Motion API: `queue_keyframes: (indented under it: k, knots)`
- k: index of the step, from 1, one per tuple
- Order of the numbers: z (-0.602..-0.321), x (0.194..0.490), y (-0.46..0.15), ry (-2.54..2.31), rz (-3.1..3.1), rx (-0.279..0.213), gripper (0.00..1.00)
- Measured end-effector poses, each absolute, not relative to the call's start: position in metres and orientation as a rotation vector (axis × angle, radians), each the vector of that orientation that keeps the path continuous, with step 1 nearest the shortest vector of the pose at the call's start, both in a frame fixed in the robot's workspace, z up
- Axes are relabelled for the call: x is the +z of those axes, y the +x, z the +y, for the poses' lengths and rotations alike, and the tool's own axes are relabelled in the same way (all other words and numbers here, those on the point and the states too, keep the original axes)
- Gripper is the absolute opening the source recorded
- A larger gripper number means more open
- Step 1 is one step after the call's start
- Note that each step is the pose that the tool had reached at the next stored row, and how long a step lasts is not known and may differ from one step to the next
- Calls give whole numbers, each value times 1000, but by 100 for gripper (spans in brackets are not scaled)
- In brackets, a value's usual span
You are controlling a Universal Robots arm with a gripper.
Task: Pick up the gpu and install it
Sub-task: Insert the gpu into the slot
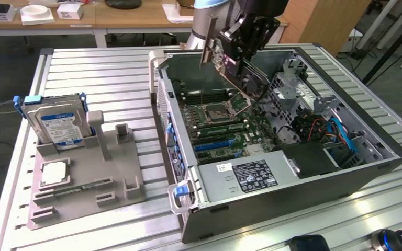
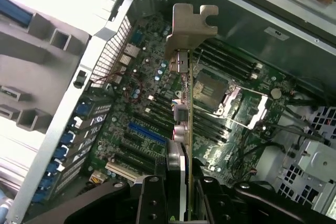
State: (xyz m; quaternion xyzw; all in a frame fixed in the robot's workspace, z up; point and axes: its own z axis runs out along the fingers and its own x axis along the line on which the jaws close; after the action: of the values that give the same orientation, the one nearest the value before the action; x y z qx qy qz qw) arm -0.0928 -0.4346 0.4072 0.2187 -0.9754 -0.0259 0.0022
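The gpu [image 1: 223,52] is a thin dark card with a greyish metal bracket [image 2: 189,24] at one end. It hangs tilted above the open computer case [image 1: 368,172], over the far part of the motherboard [image 1: 222,130]. My gripper [image 1: 242,49] is shut on the card's edge. In the wrist view the gpu [image 2: 184,124] is edge-on between my fingers [image 2: 152,198], above the CPU socket [image 2: 210,90] and clear of the board. The blue expansion slot [image 2: 149,135] lies lower, toward the case's slotted rear wall [image 2: 113,56].
A grey fixture [image 1: 89,172] on the exterior view's left holds a silver hard drive [image 1: 58,123] and a CPU chip [image 1: 53,172]. Inside the case are the power supply [image 1: 253,175], drive cages [image 1: 299,89] and cables [image 1: 341,133]. A desk [image 1: 117,18] stands behind.
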Motion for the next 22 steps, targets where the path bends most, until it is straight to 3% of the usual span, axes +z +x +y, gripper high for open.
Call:
queue_keyframes:
  k: [22]
  knots:
    - [-435,402,-91,1170,-2901,-79,28]
